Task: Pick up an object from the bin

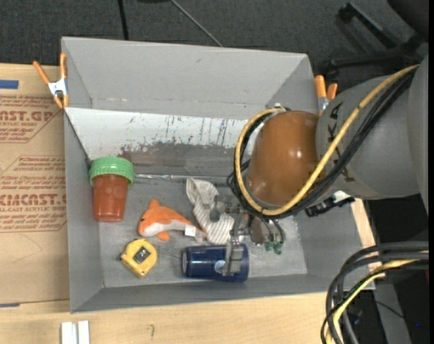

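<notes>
Along the bin's lower wall, a little right of the floor's middle, a dark blue can (203,262) lies on its side, its length running left to right. The gripper (235,255) is down at the can's right end, and its metal tip overlaps that end from above. Whether it is open or closed on the can I cannot tell, since tip and can merge there.

Just above the can, a crumpled white cloth (206,210) with grey stripes lies partly under the gripper's left side. A small green thing (275,247) shows just right of the gripper, too small to name.

Left of the cloth lies an orange and white soft toy (160,222). Below the toy, near the can's left end but apart from it, is a yellow tape measure (139,256). Further left, by the left wall, is a red cup (109,199) with a green lid (111,170); standing or lying, I cannot tell.

The bin (181,77) is grey metal, its back slope scuffed. The arm (389,149) comes in from the right, with a rounded orange-brown cover (285,156) above the gripper and black and yellow cables (240,156) looped round it.
</notes>
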Controlling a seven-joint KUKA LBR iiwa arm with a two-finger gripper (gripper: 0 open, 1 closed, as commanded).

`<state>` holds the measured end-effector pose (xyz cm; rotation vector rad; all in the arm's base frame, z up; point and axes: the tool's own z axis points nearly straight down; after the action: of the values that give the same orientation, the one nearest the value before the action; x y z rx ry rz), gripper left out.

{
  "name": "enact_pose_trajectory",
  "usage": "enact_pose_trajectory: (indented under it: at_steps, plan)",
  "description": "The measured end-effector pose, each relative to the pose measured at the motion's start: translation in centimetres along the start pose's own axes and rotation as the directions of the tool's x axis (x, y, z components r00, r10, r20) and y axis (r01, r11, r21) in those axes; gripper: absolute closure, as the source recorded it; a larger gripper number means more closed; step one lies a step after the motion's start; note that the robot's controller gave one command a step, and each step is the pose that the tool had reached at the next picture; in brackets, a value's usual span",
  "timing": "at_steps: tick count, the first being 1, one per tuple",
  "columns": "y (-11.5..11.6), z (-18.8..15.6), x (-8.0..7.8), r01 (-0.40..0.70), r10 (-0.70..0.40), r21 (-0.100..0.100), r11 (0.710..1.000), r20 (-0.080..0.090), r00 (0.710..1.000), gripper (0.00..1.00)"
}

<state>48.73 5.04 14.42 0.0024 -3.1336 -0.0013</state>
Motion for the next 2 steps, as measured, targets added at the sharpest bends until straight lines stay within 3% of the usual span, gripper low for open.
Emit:
enact_pose_trajectory:
  at_steps: [1,2]
  plan:
    - [0.0,-0.4,-0.2,-0.001,0.001,0.0,1.0,0.007,1.0,0.0]
    - [0.9,5.1,0.4,-0.148,0.148,-0.002,0.989,0.008,0.989,0.0]
